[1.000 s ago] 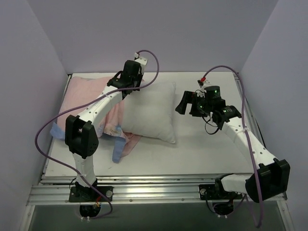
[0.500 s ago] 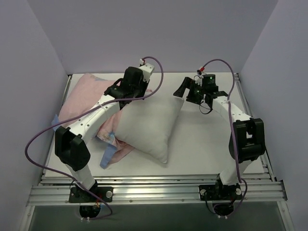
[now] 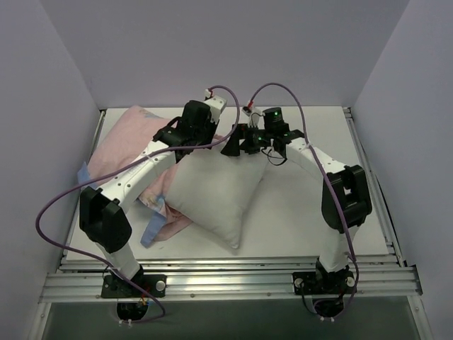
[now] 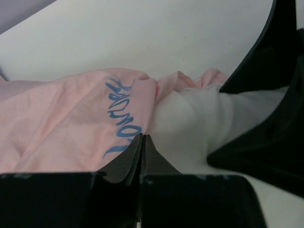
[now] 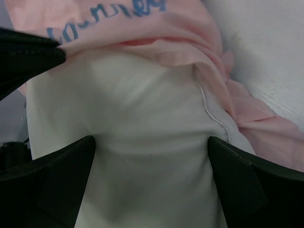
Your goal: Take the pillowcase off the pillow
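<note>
The white pillow [image 3: 212, 191] lies mid-table, its far end still inside the pillowcase [image 3: 127, 138], which is bunched pink-side-out at the left. My left gripper [image 3: 192, 136] is shut on the pillowcase's pink edge with blue lettering [image 4: 95, 123], right where it meets the pillow [image 4: 185, 123]. My right gripper [image 3: 237, 145] is open at the pillow's far end. Its fingers [image 5: 251, 185] stand on either side of the white pillow [image 5: 152, 118], just below the pink pillowcase rim [image 5: 166, 42].
A blue flap of the pillowcase [image 3: 152, 228] trails toward the near edge at the left. The white table [image 3: 304, 212] is walled in by lilac panels. The two grippers sit close together above the pillow's far end.
My right arm has swung left from the right side of the table to the pillow's far end. The pillow has turned and slid toward the near edge. The left gripper stays shut.
</note>
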Action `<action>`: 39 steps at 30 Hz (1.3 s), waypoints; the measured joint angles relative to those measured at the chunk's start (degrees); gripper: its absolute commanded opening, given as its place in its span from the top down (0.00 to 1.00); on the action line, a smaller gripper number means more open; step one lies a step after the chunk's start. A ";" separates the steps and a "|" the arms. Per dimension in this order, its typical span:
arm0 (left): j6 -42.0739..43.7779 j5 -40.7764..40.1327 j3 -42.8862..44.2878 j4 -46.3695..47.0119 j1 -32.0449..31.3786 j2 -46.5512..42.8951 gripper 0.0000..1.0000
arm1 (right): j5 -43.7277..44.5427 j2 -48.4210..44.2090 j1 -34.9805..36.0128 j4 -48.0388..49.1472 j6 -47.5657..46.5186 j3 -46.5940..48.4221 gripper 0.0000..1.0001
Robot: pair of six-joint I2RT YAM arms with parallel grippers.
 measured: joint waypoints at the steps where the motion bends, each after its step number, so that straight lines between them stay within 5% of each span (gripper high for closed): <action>1: 0.00 -0.26 0.11 -0.02 0.02 0.20 0.98 | -1.01 0.15 1.11 -0.20 -0.61 -0.26 0.01; 5: -0.02 -1.09 1.75 -0.59 0.07 2.25 0.98 | -3.69 0.52 3.76 -1.49 -3.45 -0.52 0.02; 8: -0.31 -1.84 2.47 -0.83 0.44 3.72 0.98 | -5.40 0.74 4.48 -3.15 -5.57 -0.68 0.14; 9: -0.52 -2.03 2.67 -0.85 0.59 4.24 0.98 | -5.90 1.01 4.57 -3.80 -6.47 -0.68 0.36; 11: -1.20 -2.49 2.97 -0.76 1.07 5.16 0.98 | -6.51 1.53 4.61 -5.25 -8.09 -0.70 0.61; 12: -1.51 -2.69 3.04 -0.66 1.44 5.60 0.98 | -6.82 1.79 4.68 -5.99 -8.63 -0.74 0.91; 13: -1.99 -2.95 3.06 -0.55 1.88 6.01 0.98 | -7.13 1.97 4.76 -6.51 -9.29 -0.79 1.00; 20: -4.81 -6.34 5.01 -0.39 6.16 8.15 0.98 | -6.10 -0.55 5.05 -8.46 -9.51 -3.72 1.00; 27: -7.39 -9.33 8.61 -1.84 10.19 9.40 0.98 | -2.03 -15.37 4.76 -12.31 -9.05 -9.07 1.00; 39: -8.09 -10.19 18.78 -5.07 12.55 16.55 0.96 | 2.75 -33.44 -6.21 -26.10 -10.86 -14.12 1.00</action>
